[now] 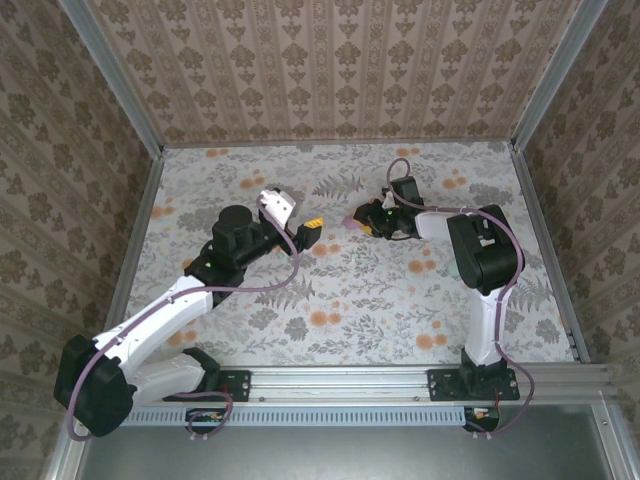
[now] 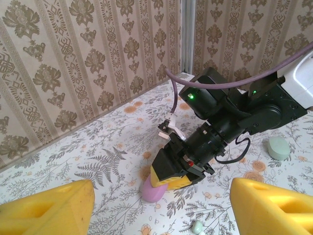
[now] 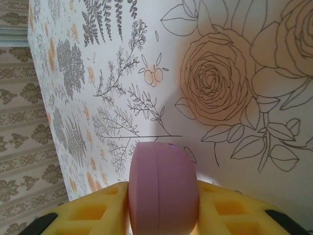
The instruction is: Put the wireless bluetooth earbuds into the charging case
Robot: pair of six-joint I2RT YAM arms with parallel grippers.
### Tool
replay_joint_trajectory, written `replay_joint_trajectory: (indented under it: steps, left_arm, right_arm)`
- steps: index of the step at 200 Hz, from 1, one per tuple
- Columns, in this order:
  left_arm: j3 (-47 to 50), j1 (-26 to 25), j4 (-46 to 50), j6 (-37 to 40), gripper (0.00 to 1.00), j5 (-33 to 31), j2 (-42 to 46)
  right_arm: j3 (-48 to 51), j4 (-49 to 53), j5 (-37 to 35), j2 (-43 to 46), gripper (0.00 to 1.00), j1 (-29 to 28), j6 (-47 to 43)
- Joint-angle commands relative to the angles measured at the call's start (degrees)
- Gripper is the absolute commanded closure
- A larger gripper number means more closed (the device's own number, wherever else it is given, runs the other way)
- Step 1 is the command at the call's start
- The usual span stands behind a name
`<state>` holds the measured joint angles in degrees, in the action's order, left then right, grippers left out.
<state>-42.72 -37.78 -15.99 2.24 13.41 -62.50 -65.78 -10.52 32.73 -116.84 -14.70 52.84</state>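
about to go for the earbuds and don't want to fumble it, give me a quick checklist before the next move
1. Charging case held between the right gripper's fingers: ok.
2. Case lid open to take earbuds: not ok, the seam looks closed in the right wrist view.
3. Left gripper open and empty: ok.
4. Earbud located: cannot tell; a small pale piece lies on the table near the left gripper.
5. Gap between the two grippers: ok, they are apart.
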Motion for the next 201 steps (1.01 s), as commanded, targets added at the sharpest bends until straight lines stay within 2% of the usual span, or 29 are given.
replay_joint_trajectory:
  steps: [1,81,118,143,168,185,201]
  left_arm:
    - [-0.68,0.07,-0.30,0.83,0.26,-0.48,0.63]
    - [-0.89,-0.01,-0.83,0.35,0.26,-0.05,0.27]
    - [-1.04,-0.01,-0.86,0.31,0.24,-0.64,0.45]
    - [-0.94,-0.01,-0.88,0.22,0.22,-1.08,0.62]
    - [-0.85,-0.01,-0.77,-0.04,0.17,-1.72,0.87]
    - [-0.60,0.04,-0.89,-0.13,0.15,-2.38,0.98]
    - [-0.31,0.07,-1.36,-0.21,0.15,-2.63,0.95]
  right_arm:
    - [1.44,0.85,-1.88,-0.91,0.62,0.37,-0.04]
    - [1.26,7.58,-3.55,2.21,0.50,1.07,-3.51]
    - [1.35,12.83,-5.97,6.53,0.44,1.38,-6.22]
    - [1.72,19.89,-11.05,13.05,0.41,1.77,-10.48]
    - [4.95,26.51,-19.37,22.45,0.41,3.93,-13.60]
    - [8.79,29.97,-24.27,29.25,0.40,7.32,-14.72]
    - [12.64,31.85,-25.54,34.41,0.38,12.68,-15.44]
